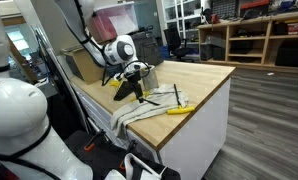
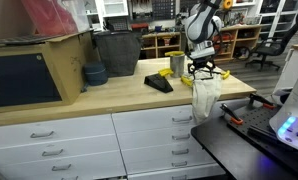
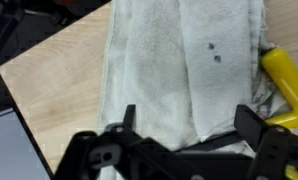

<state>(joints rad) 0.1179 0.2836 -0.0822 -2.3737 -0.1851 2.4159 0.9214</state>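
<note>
jaws released, spread wide above white towel [image 3: 179, 60] draped over table [image 3: 59, 95] edge; nothing grasped. yellow-handled tool [image 3: 287, 80] at towel's side. black wedge [image 2: 159, 83] lies near on table.

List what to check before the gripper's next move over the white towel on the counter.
1. The gripper open, nothing held: ok.
2. It is over the towel: ok.
3. Gap down to towel: cannot tell.
4. Jaws clear of the yellow object: cannot tell, it lies close beside one.
5. Towel fully on the counter: not ok, one end hangs over the edge.
</note>
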